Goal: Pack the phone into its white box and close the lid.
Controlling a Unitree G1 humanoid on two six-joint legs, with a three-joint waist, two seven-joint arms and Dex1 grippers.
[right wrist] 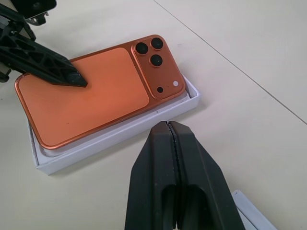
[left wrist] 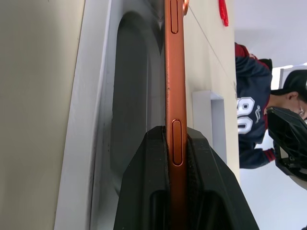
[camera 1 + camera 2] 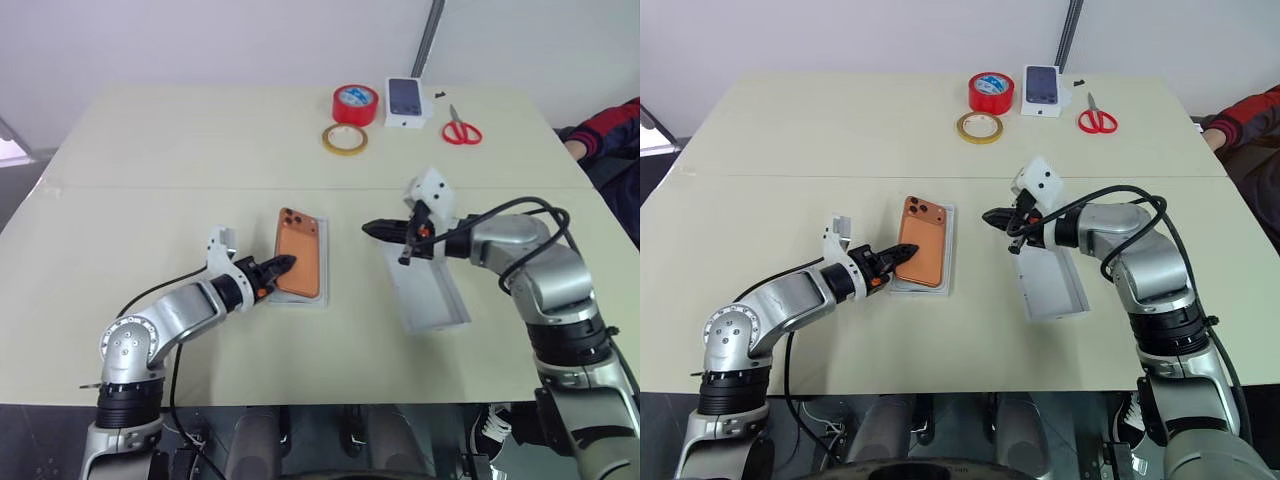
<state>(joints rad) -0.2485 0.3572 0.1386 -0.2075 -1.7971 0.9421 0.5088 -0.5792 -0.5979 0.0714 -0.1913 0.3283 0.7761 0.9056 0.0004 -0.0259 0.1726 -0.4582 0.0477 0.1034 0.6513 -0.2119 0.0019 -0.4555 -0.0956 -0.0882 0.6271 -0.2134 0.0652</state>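
Observation:
The orange phone (image 3: 299, 252) lies back-up and slightly tilted over the white box (image 1: 120, 137), lenses at its far corner. My left gripper (image 3: 283, 266) is shut on the phone's near-left long edge; the left wrist view shows that thin edge (image 2: 175, 72) clamped between both fingers (image 2: 144, 191). My right gripper (image 3: 370, 228) is shut on nothing and hovers just right of the box, pointing at it, fingertips (image 1: 165, 143) short of the rim. The white lid (image 3: 430, 295) lies open-side up on the table under my right forearm.
At the table's far edge are a red tape roll (image 3: 355, 103), a yellow tape ring (image 3: 344, 139), a small white box with a dark phone picture (image 3: 405, 100) and red scissors (image 3: 461, 128). A person's sleeve (image 3: 605, 130) shows at the far right.

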